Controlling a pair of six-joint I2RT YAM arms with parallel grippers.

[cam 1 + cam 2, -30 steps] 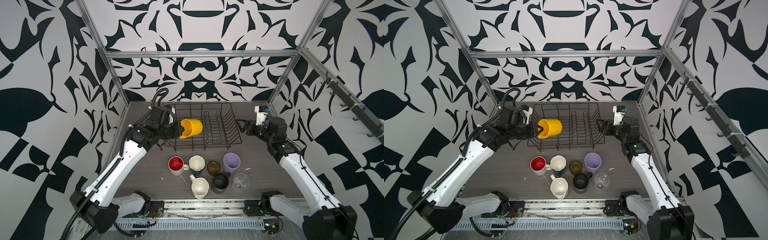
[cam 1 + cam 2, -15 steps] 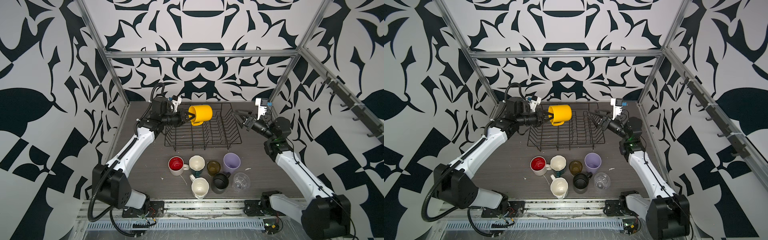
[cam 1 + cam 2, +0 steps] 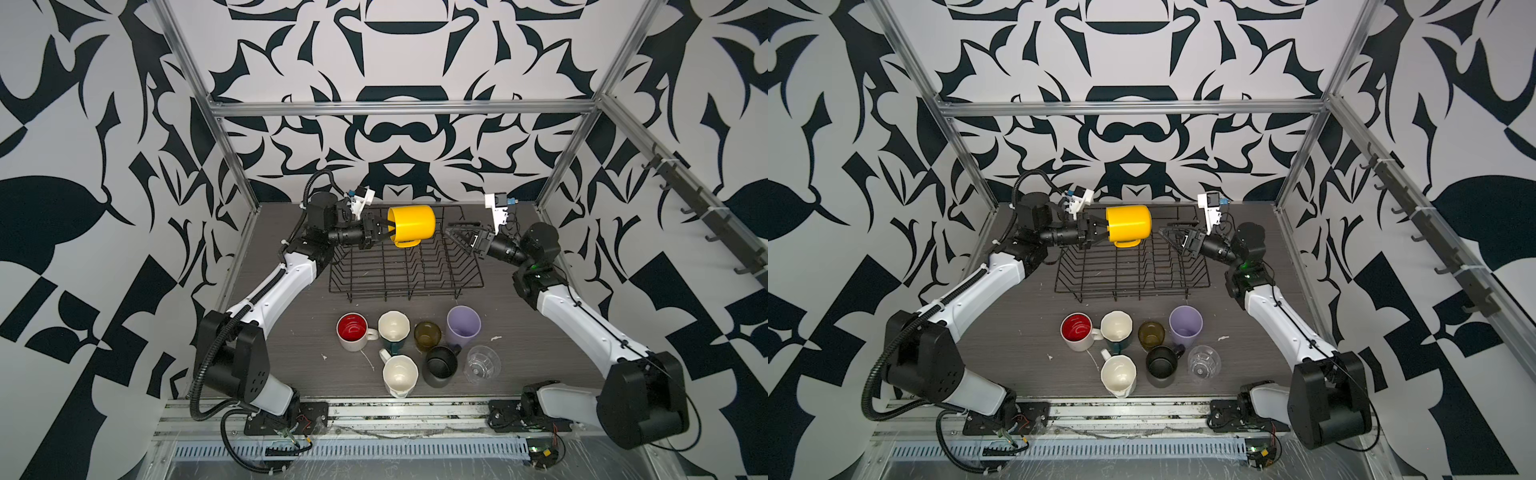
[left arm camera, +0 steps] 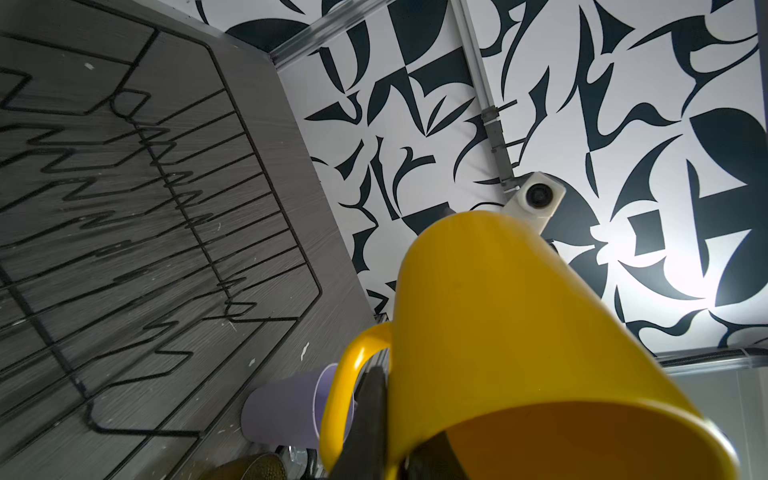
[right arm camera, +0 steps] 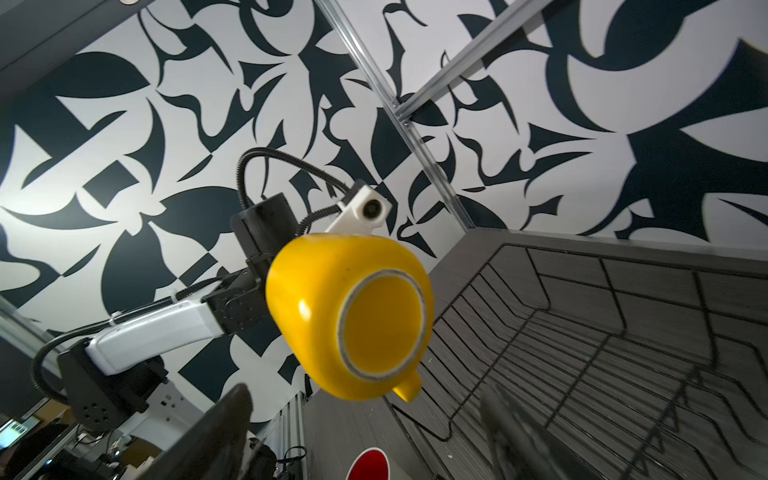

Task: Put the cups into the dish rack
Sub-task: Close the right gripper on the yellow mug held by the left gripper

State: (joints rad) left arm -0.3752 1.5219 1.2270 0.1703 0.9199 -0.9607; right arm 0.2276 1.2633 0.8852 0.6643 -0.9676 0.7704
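The yellow mug hangs on its side above the back of the dish rack, handle down. My left gripper is shut on its rim, one finger inside and one outside. My right gripper stands open just right of the mug, facing its base, with nothing between its fingers. On the table in front stand the white mug with a red inside, teal faceted mug, cream faceted mug, amber glass, lilac tumbler, black mug and clear glass.
The rack holds no cups, and its upright prongs run across its middle. Patterned walls with metal frame posts close in the grey table on three sides. A rail with hooks runs along the right wall.
My left arm has lifted the yellow mug up and over the rack's back, keeping it on its side. My right gripper has risen and swung in toward the mug's base.
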